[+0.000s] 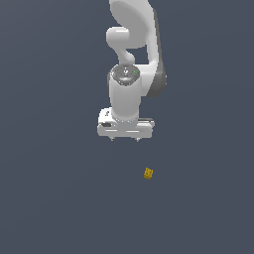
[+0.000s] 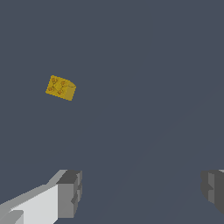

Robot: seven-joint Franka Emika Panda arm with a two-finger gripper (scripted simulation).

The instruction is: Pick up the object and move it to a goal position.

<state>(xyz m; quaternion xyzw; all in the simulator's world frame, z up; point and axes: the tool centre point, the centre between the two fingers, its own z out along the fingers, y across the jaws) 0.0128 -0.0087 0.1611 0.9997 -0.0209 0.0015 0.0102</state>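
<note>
Yellow-gold block (image 2: 61,88), boxy with darker markings, lies apart from the wide-spread end effector (image 2: 142,192).

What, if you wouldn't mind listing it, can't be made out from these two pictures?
- Goal position: no marker shows in either view.
- Yellow block: too small in the exterior view to read its darker markings; the wrist view shows them only roughly.
- Gripper: in the wrist view both fingers are cut off by the picture's edges.
- Arm base: cut off by the exterior view's top edge.
</note>
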